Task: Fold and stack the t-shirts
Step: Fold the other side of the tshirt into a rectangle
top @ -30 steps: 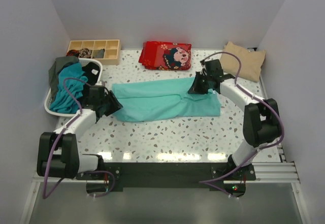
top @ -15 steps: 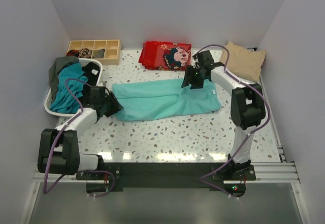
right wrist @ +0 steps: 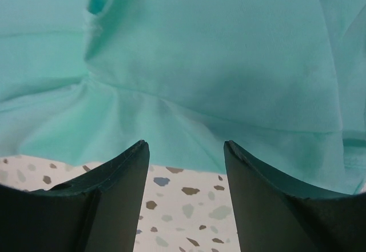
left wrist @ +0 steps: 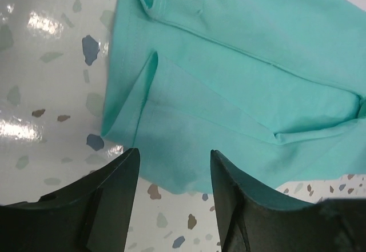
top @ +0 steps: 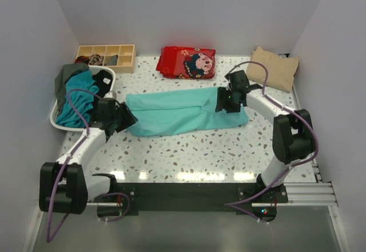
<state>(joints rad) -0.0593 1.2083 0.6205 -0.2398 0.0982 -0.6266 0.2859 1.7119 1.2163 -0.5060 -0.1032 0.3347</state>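
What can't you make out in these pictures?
- Top view: tees piled in the basket overlap; their number is unclear.
- Top view: tray contents too small.
- Wrist views: turquoise tee cut off by frame edges.
- Top view: right gripper hides part of the tee's right end.

Soft, bright light is coming down from overhead, so the top view is reading crisp and evenly exposed. Behind my left gripper (top: 127,116) and my right gripper (top: 224,102), toward my bases, the glossy terrazzo table (top: 189,149) is throwing back a row of white glare patches. In my left wrist view more hot spots are blooming on the table left of my fingers (left wrist: 111,200), which are showing as dark, underexposed, slightly soft shapes. Ahead of them the turquoise t-shirt (left wrist: 240,63) is lying in focus, its folds casting only faint shadows. In my right wrist view the fabric is looking a little hazy, with dim shade pooling ahead of my fingers (right wrist: 114,195).
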